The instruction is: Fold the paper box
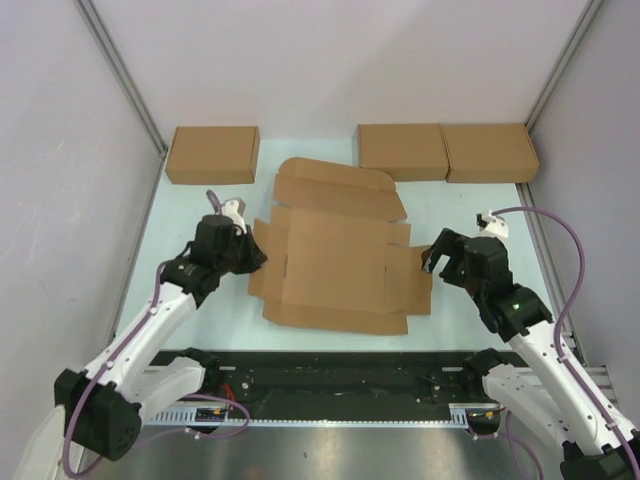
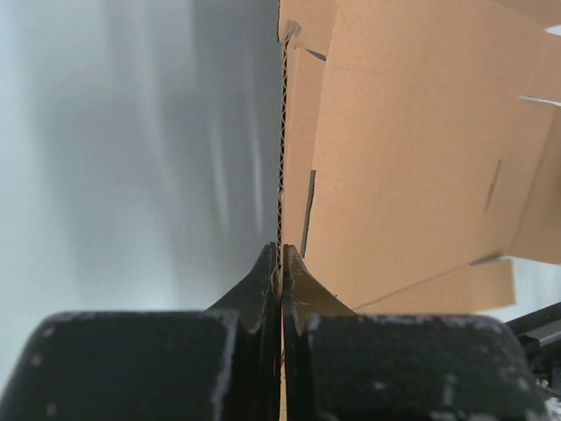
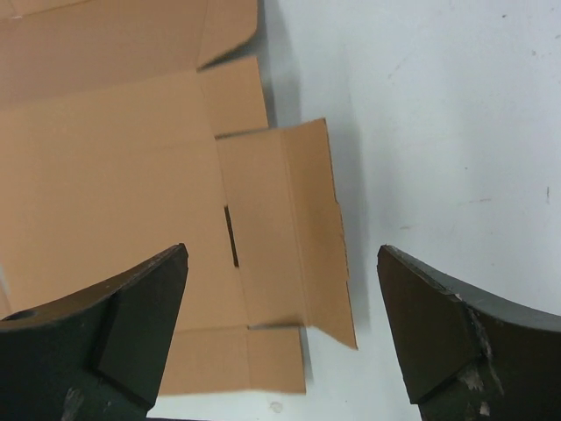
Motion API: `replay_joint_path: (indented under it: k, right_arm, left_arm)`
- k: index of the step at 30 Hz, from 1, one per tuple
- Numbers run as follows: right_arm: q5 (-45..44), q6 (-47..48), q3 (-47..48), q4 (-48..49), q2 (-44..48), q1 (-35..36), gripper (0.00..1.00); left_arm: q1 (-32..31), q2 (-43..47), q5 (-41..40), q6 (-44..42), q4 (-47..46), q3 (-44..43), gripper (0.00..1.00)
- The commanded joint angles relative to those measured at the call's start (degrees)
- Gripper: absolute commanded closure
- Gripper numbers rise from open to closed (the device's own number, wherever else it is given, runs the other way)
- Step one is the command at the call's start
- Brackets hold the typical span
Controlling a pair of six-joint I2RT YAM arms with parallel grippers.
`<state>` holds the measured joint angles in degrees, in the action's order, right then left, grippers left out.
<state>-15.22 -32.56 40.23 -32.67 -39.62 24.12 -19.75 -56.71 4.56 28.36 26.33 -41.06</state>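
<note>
So the paper box [image 1: 335, 265], a big brown die-cut corrugated cardboard sheet, is lying unfolded in the middle of the pale table [image 1: 470, 215], between both arms. The left gripper [image 2: 280, 254] has its black fingers pinched tight on the sheet's left flap edge. The right gripper [image 3: 282, 252] sits over the right flap, fingers spread wide, gripping nothing. 3 closed brown cardboard boxes [image 1: 212, 154] line the far edge.
</note>
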Motion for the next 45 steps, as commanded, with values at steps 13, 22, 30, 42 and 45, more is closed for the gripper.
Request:
replay_joint_path:
  k: [13,22,30,42,45]
  right_arm:
    - [0.02,1.97,7.93,-2.49,4.8,-0.04,0.05]
    - [-2.09,3.02,12.77,-3.81,11.31,-0.12,0.04]
    - [-5.16,4.25,14.79,-8.29,11.49,-0.21,0.04]
    - [-8.15,3.29,16.02,-12.07,13.25,-0.3,0.04]
    - [-8.68,3.29,15.94,-12.51,13.16,-0.3,0.04]
  left_arm:
    - [-4.42,3.79,6.61,-21.23,-17.27,-18.62,1.0]
    - [-4.42,-2.34,9.31,-25.55,-21.67,-34.14,1.0]
    - [-8.89,-16.49,23.38,-21.51,-23.95,-43.4,1.0]
    - [-10.84,-27.66,36.85,-18.96,-20.71,-48.41,0.99]
    - [-7.07,-31.17,33.68,-15.46,-19.65,-48.24,0.98]
